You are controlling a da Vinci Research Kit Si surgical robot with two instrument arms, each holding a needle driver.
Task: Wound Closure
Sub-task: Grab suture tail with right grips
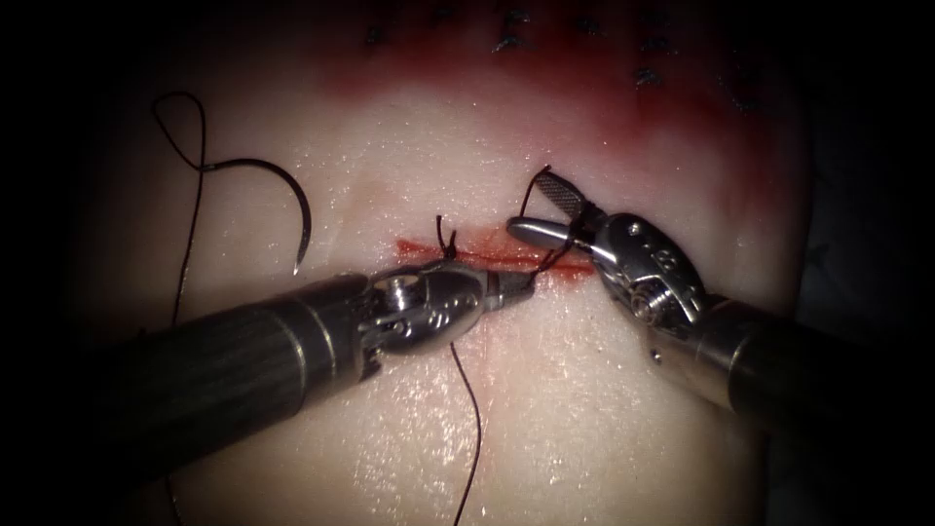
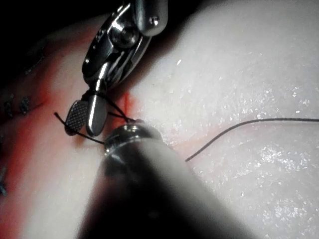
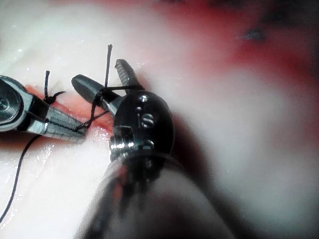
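Lying free on the tissue well beyond the left hand, the needle is stiff, slick, best gripped mid-curve; thread is limp; left hand pinches thread at the cut; right hand spread, thread looped round it.

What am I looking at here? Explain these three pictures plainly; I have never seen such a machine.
This is a surgical practice robot stitching a cut in pork belly, the tissue. One picture looks down from an endoscope above and in front; the other two come from cameras riding near each arm's wrist.

The left tool has its jaws shut on the thread at the cut. The right tool has its jaws open, with thread looped around them.

The curved needle lies loose on the tissue left of the cut, held by neither tool and not in the tissue. Red fluid stains the tissue beyond the cut.
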